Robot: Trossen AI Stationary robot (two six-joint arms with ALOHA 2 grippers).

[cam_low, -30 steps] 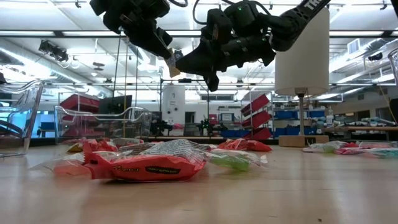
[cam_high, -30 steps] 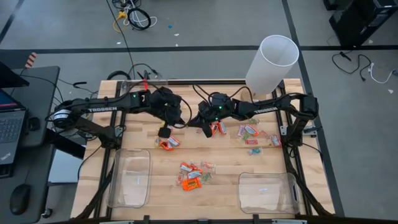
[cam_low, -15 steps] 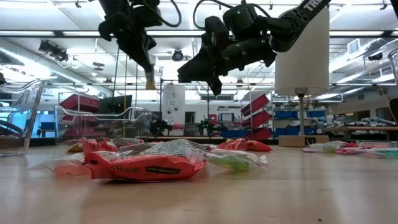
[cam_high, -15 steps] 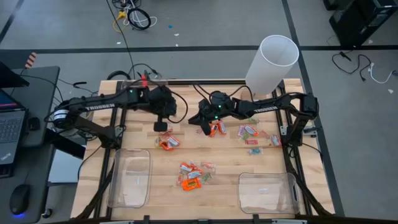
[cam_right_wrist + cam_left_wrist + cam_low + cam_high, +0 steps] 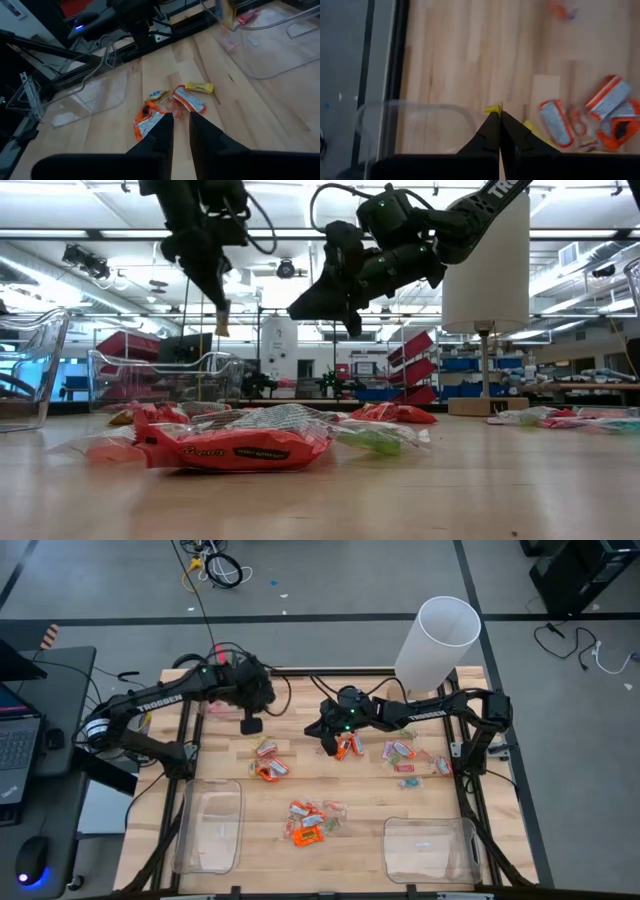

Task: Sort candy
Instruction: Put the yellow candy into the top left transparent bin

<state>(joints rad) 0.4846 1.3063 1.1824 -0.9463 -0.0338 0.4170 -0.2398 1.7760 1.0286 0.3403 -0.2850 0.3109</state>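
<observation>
Pale matt wood table (image 5: 360, 800), clear glossy plastic bins (image 5: 208, 827), shiny-wrapped candy (image 5: 235, 448)

You've got a wooden tabletop (image 5: 230, 840) with a black frame. Two clear plastic bins sit along its near edge: one (image 5: 208, 826) at the near-left corner, one (image 5: 430, 849) at the near-right corner. A tall white cylinder (image 5: 436, 643) stands at the far-right corner. Off the left edge, a laptop (image 5: 17, 740) and a mouse (image 5: 30, 861) rest on a dark desk. Cables (image 5: 212, 567) lie on the grey floor beyond the far edge.
</observation>
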